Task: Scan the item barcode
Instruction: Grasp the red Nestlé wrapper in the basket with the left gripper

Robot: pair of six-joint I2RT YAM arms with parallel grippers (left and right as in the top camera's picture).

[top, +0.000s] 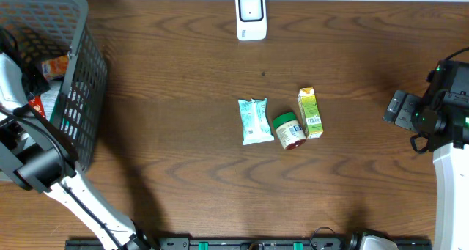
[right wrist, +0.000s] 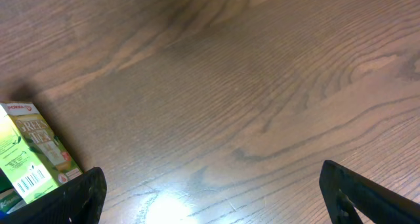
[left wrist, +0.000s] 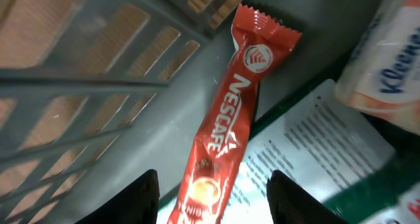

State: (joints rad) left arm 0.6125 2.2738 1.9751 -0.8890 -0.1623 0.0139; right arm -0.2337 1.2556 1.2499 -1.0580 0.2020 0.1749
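Red Nescafé stick sachet (left wrist: pixel 226 119), slantwise on the floor of the grey plastic mesh basket (left wrist: pixel 85 86) at the left end of the brown wooden table (top: pixel 183 74), lower part over a white printed packet with green edging (left wrist: pixel 315 152), near a Kleenex tissue pack (left wrist: pixel 387 60). Left tool (left wrist: pixel 216 201) partly open, dark fingers (left wrist: pixel 141 198) astride the sachet's lower end, apart from it, nothing held. White barcode scanner (top: pixel 250 15) at the table's far edge. Mid-table, side by side: pale blue soft pack (top: pixel 255 121), green-lidded jar (top: pixel 288 129), green tea carton (top: pixel 310 112). Right tool (right wrist: pixel 223 198) spread wide above bare wood, empty.
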